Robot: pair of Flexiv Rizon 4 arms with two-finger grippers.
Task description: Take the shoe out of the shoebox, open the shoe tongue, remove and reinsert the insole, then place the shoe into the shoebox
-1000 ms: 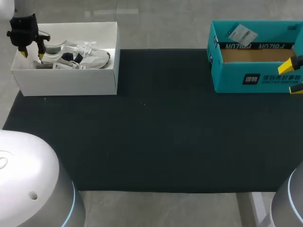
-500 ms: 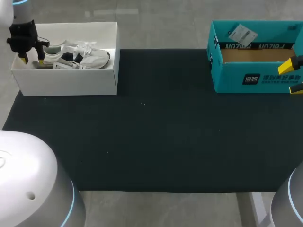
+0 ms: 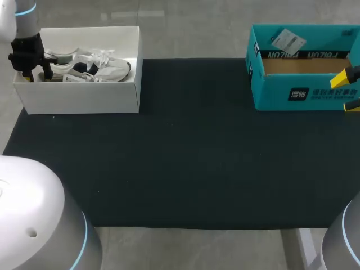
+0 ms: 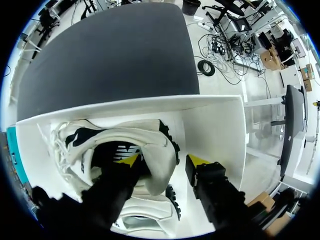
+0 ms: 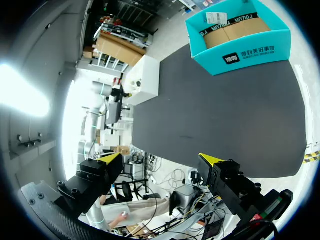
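Left wrist view: left gripper (image 4: 163, 160) is spread and straddles the heel of the shoe (image 4: 150, 142). One yellow tip is inside the shoe's opening. The other is outside the heel with a sliver of box floor showing between them, so it is not pinching yet.

Change over the last second, head view: this gripper has dropped from above the rim to down inside the white shoebox (image 3: 79, 95) at its left end. Its tips are now just visible over the wall. The shoe has not shifted. It lies on its side in the box, toe toward the box's right end, laces loose. The shoebox sits at the far left corner of the surface (image 3: 185, 152).

Right gripper (image 3: 349, 90) has not moved. Its fingers are wide apart and hold nothing. It sits at the right edge of the surface, just beside the teal box (image 3: 304, 93) at the far right corner.

Judgement: descent looks finished and the grasp is lined up on the heel. Closing and lifting the shoe out looks like the next move. The shoe is still boxed, so the task is at its very first step.
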